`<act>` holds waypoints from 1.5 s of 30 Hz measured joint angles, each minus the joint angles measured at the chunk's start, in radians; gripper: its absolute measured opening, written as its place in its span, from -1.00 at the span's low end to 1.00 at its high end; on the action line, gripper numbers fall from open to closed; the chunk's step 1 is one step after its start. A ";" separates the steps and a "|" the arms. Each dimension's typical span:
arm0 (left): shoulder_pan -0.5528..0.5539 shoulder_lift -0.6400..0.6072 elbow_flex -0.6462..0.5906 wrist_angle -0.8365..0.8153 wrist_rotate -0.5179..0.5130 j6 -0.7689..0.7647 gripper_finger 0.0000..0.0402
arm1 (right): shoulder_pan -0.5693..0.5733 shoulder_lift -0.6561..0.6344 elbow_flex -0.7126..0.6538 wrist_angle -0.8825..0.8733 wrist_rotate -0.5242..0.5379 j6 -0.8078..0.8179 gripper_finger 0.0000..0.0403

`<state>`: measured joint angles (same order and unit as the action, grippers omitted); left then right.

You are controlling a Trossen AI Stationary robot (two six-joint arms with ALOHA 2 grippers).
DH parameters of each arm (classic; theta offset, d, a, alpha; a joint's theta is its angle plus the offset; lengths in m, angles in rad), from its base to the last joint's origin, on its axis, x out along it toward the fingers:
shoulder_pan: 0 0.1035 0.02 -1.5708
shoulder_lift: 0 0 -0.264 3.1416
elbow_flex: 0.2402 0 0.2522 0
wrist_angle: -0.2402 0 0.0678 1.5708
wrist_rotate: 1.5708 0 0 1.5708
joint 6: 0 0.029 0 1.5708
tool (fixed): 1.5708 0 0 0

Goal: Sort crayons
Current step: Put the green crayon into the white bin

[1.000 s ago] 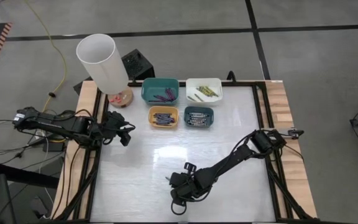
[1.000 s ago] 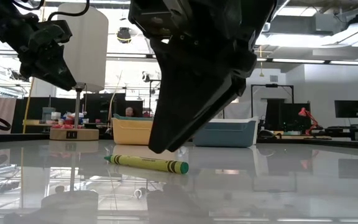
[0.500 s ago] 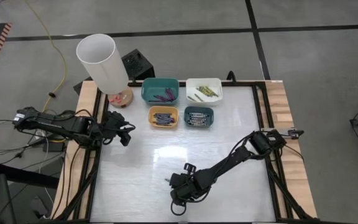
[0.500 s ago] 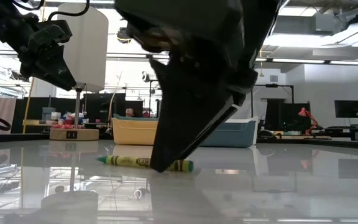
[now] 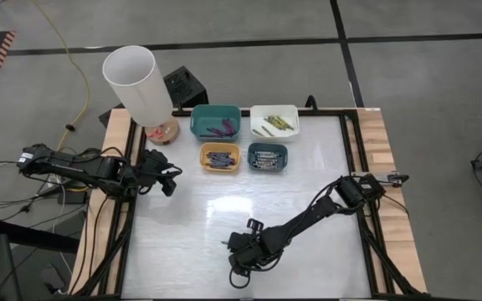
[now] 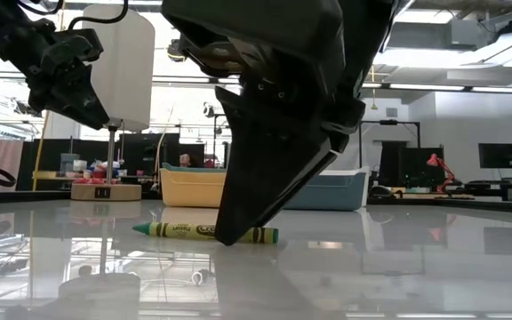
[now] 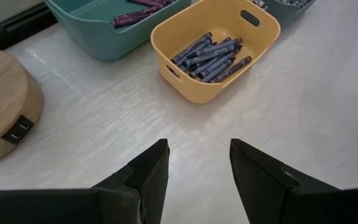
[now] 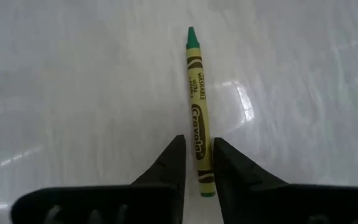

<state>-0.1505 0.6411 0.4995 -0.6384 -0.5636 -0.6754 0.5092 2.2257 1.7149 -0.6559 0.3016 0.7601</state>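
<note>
Fingers of the right gripper (image 8: 197, 163) had narrowed over the last second until they bracketed the lone yellow-green crayon (image 8: 197, 112), one on each side of its shaft near the blunt end; I could see only a slim gap left, and I could not tell whether the pads were pressing on the wrapper yet. In the low view the gripper (image 6: 229, 238) had dropped from hanging just above the crayon (image 6: 205, 232) to sitting down over it at the table surface, and the crayon had turned slightly in place. I read that as the pickup being almost made: one stray stick about to be lifted, with the bins already holding the rest. In the high view the right gripper (image 5: 234, 248) sat low and a little left of centre, well apart from the four bins at upper centre: teal bin (image 5: 216, 109), white bin (image 5: 274, 110), yellow bin (image 5: 219, 168) and dark blue bin (image 5: 268, 166). The crayon lay flat on the white table (image 5: 308, 267), and in the right wrist view its long axis ran nearly straight up the frame, green tip toward the top, away from the wrist. By colour I judged it belonged in the white bin with the other yellow-green ones. The left gripper (image 5: 167, 181) waited at the left middle of the high view, fingers (image 7: 149, 175) clearly apart and holding nothing.
</note>
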 joint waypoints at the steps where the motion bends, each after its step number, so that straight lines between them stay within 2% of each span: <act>1: 0.000 0.000 0.000 0.000 0.000 -0.001 -0.20 | -0.001 0.000 0.000 -0.004 -0.002 0.000 -0.65; 7: 0.000 0.000 0.000 0.000 0.000 -0.001 -0.20 | -0.021 0.000 0.001 -0.016 -0.062 0.002 -0.95; 17: 0.000 0.000 0.000 0.000 0.000 -0.001 -0.20 | -0.036 -0.036 -0.005 -0.051 -0.066 0.022 -0.98; 22: 0.000 0.000 0.000 0.000 0.000 -0.001 -0.20 | -0.059 -0.111 -0.009 -0.126 -0.016 0.012 -0.98; 26: 0.000 0.000 0.000 0.000 0.000 -0.001 -0.20 | -0.103 -0.191 -0.006 -0.151 0.006 -0.079 -0.98; 33: 0.000 0.000 0.000 0.001 0.000 -0.026 -0.20 | -0.238 -0.348 -0.006 -0.282 0.029 -0.174 -0.98; 40: 0.000 0.000 0.000 0.000 0.000 -0.075 -0.20 | -0.427 -0.500 -0.005 -0.449 0.099 -0.210 -0.98; 45: 0.000 0.000 0.000 0.000 -0.019 -0.116 -0.20 | -0.586 -0.559 -0.005 -0.559 0.103 -0.281 -0.98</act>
<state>-0.1505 0.6411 0.4994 -0.6380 -0.5822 -0.7918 -0.0770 1.6672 1.7103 -1.2148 0.4046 0.4794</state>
